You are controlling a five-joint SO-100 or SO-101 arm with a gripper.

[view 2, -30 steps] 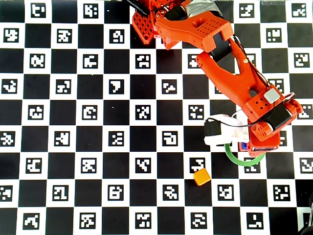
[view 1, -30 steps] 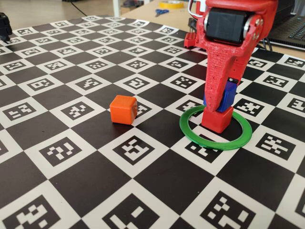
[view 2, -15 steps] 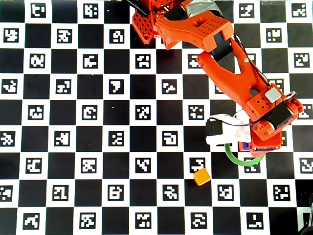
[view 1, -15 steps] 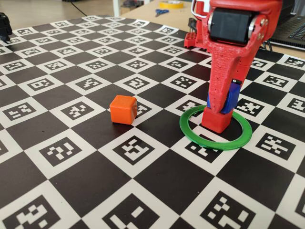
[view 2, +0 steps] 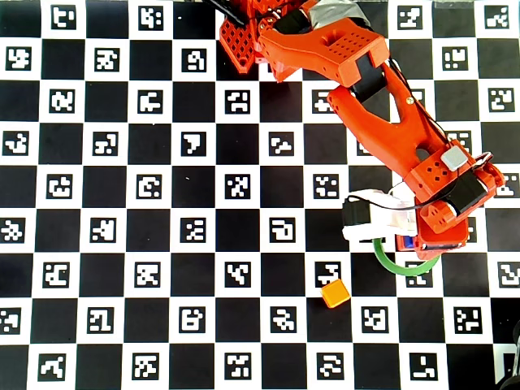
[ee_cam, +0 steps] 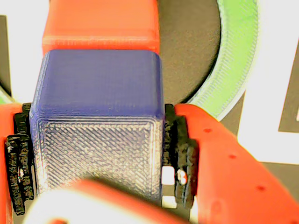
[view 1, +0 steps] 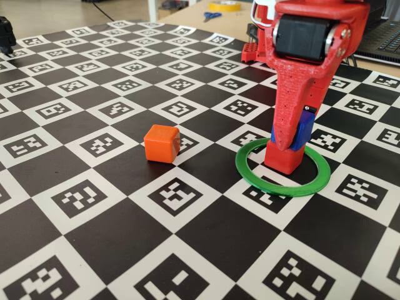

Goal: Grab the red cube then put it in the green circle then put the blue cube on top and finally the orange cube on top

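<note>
— Three cubes to stack, so where do we stand? Start with the big things.

— Biggest is the desk (view 1: 94, 206), covered in a black-and-white marker checkerboard. Over its right side in the fixed view hangs the red arm (view 2: 366, 106), pointing straight down into the green circle (view 1: 282, 186).

— And the fingers?

— The fingers (ee_cam: 98, 154) are clamped on the blue cube (ee_cam: 98, 116); the wrist view shows the black ridged pads pressed against both of its side faces. The blue cube sits right over the red cube (view 1: 286, 157), which rests on the desk inside the ring, toward its far side. Whether the two cubes are fully touching, I cannot tell; no gap shows in the fixed view.

— The orange cube?

— The orange cube (view 1: 162, 143) lies well apart to the left in the fixed view, outside the ring, untouched.

— So the step in hand is setting blue on red. How to do it well?

— I judge that the faces should be square and flush before letting go; in the wrist view the red top peeks out past the blue edge, seemingly a bit offset. Ease down until it seats, open slowly and evenly so neither pad drags the cube sideways, then lift straight up.
</note>
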